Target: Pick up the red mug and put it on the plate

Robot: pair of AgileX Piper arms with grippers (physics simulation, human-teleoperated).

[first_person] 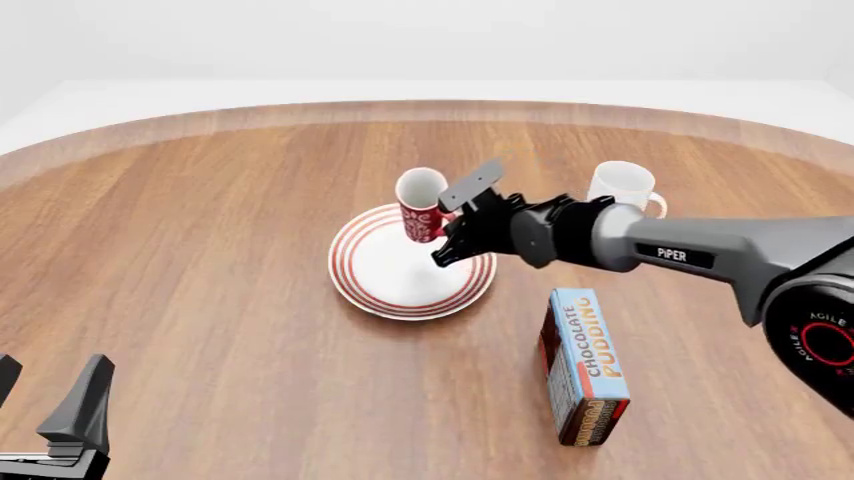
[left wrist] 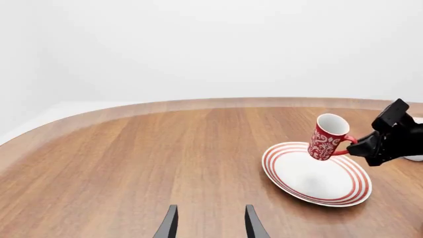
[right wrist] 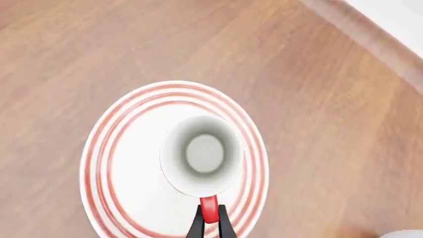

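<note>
Left wrist view: red mug point(left wrist: 326, 137) tilted above the plate point(left wrist: 284, 174), not seated; left claw point(left wrist: 209, 224) spread, idle over the bench point(left wrist: 132, 158)

Front view: right claw point(first_person: 454, 222) pinches only the handle; mug may swing or slip

Right wrist view: mug over plate centre; released tilted, it could topple

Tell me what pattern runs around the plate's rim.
Concentric red rings on white, around the plate; the right wrist view shows them best.
</note>
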